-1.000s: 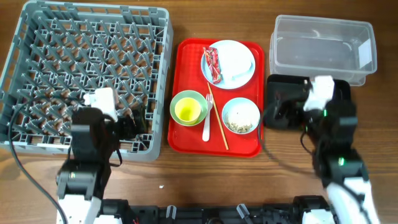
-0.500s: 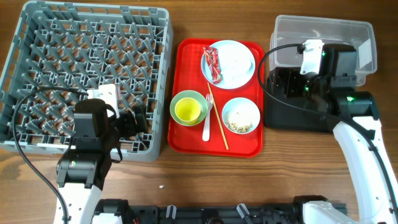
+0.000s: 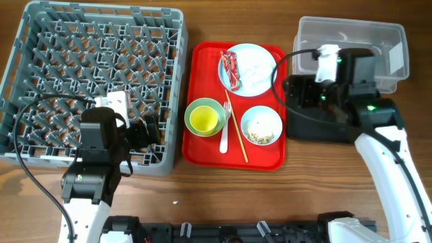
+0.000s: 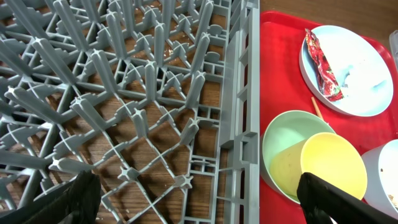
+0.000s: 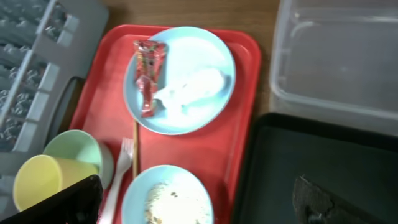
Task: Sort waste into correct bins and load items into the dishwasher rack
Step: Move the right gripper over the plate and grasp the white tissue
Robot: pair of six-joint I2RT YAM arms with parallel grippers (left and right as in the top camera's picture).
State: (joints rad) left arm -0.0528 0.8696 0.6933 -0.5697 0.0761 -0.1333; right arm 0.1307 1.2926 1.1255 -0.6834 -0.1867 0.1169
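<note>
Field notes, left to right.

- Dishwasher rack [image 3: 101, 8] is sitting at the table's left end, with nothing loaded among its pegs.
- Left gripper [image 4: 196, 199] is hovering over the rack's near right corner, fingers spread wide and carrying nothing. It looks to be waiting.
- Red serving tray [image 3: 202, 152] is lying mid-table.
  - At its far edge the pale blue plate [image 3: 260, 54] is carrying the red snack wrapper [image 3: 230, 69] along its left side. The crumpled napkin [image 5: 189, 87] is just beside the wrapper, seemingly touching it.
  - Near left, the yellow-green cup [image 3: 204, 120] is standing in a pale green bowl [image 3: 194, 106].
  - The white fork [image 3: 225, 131] and the chopstick [image 3: 237, 138] are lying side by side down the middle.
  - Near right, a pale blue bowl [image 3: 273, 120] is holding the food scraps [image 3: 258, 134].
- Right gripper [image 5: 196, 199] is hanging over the left edge of the black tray [image 3: 317, 131], facing the plate. Its jaws are fully apart and empty.
- Clear tub [image 3: 351, 30] is sitting behind the black tray at the table's far right corner.

Judgement: the right arm is lining up for the waste on the plate, most likely the wrapper.

To do this well, it should:
- come down with the fingers straddling the wrapper's narrow width,
- close on the crinkled middle, not an end,
- stay off the napkin so only one piece lifts,
- rise straight so the plate is not dragged.

Which bin takes the wrapper, I cannot tell.
</note>
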